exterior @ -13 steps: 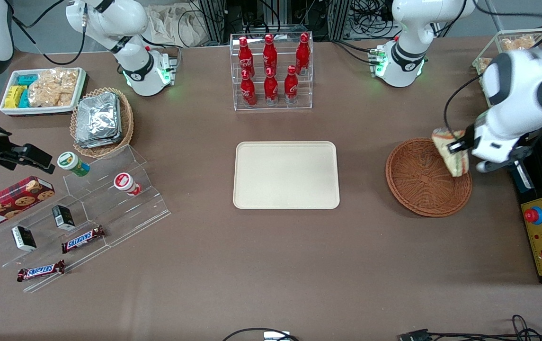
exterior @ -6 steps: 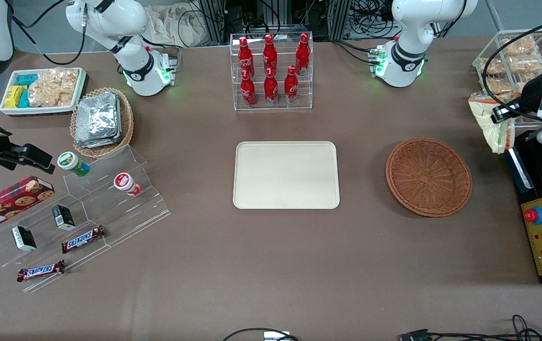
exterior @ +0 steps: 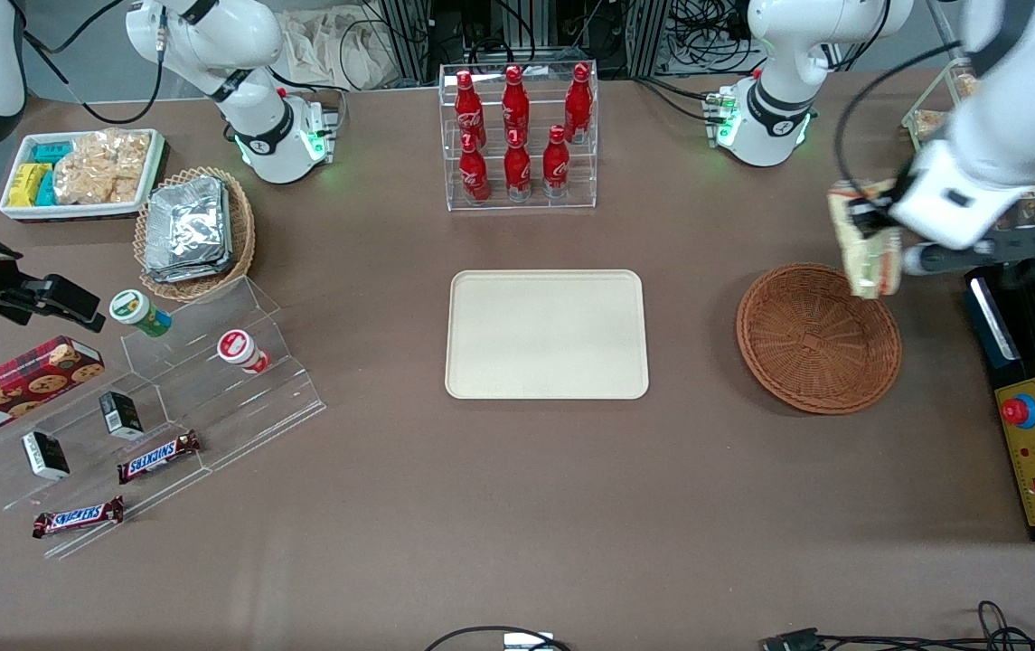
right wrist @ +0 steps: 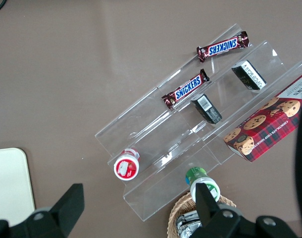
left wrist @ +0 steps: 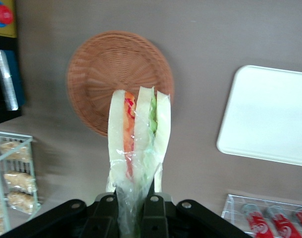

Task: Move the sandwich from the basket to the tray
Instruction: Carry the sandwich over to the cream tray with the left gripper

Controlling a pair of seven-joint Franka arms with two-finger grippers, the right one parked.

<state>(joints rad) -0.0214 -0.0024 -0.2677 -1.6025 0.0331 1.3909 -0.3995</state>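
From the front view, my gripper (exterior: 874,220) is clamped on the sandwich (exterior: 864,240), holding it in the air well above the rim of the basket (exterior: 815,339) that lies farther from the camera. The basket itself has nothing in it. The tray (exterior: 546,334) lies well apart, toward the parked arm's end of the table, with bare table between. I judge the carry is the step in hand: I'd keep the height until clear of the rim, travel level, and only lower once over the tray's middle.

In the left wrist view, the fingers (left wrist: 105,208) pinch the wrapper's tail (a soft hold, so no sharp stops). The sandwich (left wrist: 138,134) hangs with its long axis running straight away from the gripper (left wrist: 128,210), bread layers edge-on, tip pointing at the basket (left wrist: 99,69). The tray (left wrist: 270,116) shows alongside.
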